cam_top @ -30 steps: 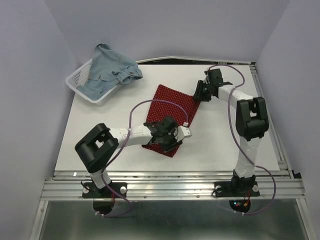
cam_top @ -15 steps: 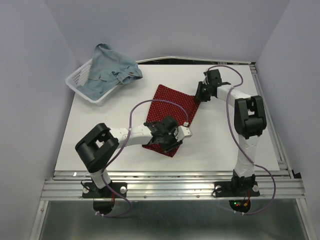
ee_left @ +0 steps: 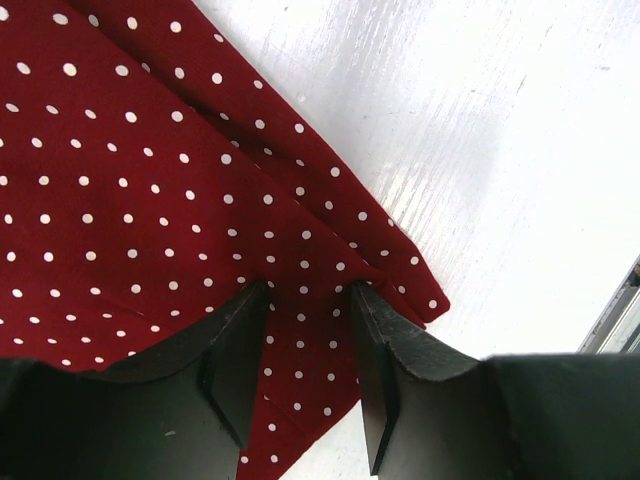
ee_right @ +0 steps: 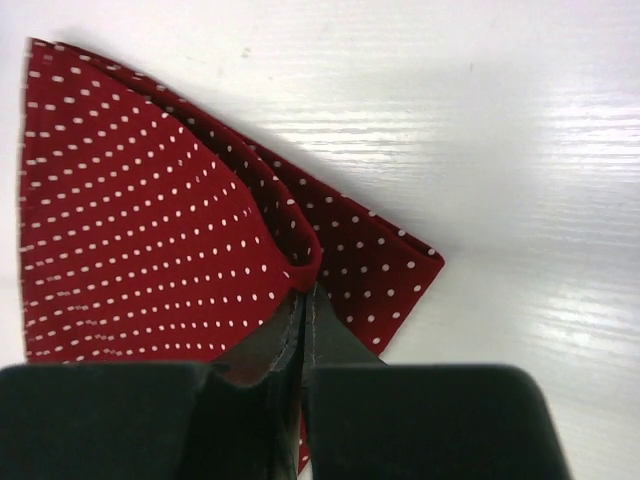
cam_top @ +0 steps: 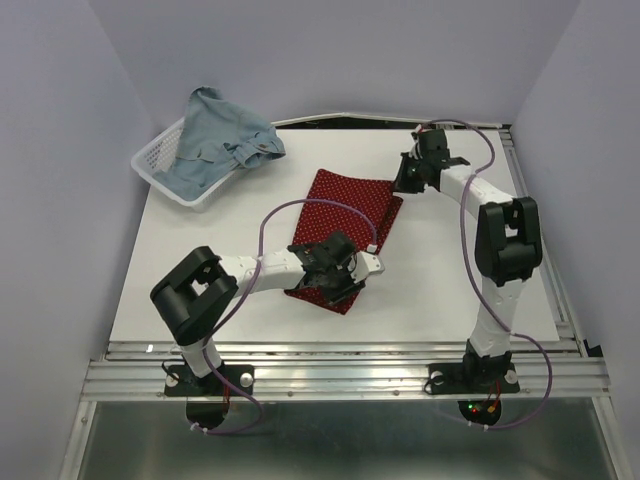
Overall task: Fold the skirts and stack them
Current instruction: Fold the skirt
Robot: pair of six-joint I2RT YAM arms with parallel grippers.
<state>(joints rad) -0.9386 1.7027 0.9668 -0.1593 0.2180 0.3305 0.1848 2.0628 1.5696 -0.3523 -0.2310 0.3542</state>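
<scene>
The main risk sits with the right hand (ee_right: pixel 303 296). It has closed tight on only a small raised pinch of the dark red dotted skirt (cam_top: pixel 350 188), close to one corner. So thin a bite could slip free once the corner is lifted, or catch just the upper layer, so the layers part and the fold comes out crooked. The left hand (ee_left: pixel 308 305) stands about half open near a corner at the other end. The cloth lies flat between and beneath its fingers, and nothing is gripped. If the right hand pulls before this one closes, the skirt would likely drag across the desk (cam_top: pixel 450 285) or twist rather than fold. The left arm's purple cable (cam_top: pixel 330 204) arcs over the cloth and might snag a lifted edge. The red skirt lies flat on the desk between the two hands, a thin, limp fabric. More than one layer shows along its edges just past each hand's fingertips. The light blue denim skirt (cam_top: pixel 225 145) is heaped, unfolded, in the white mesh basket (cam_top: pixel 148 166), well away from both hands, beyond and to the left of the left hand.
</scene>
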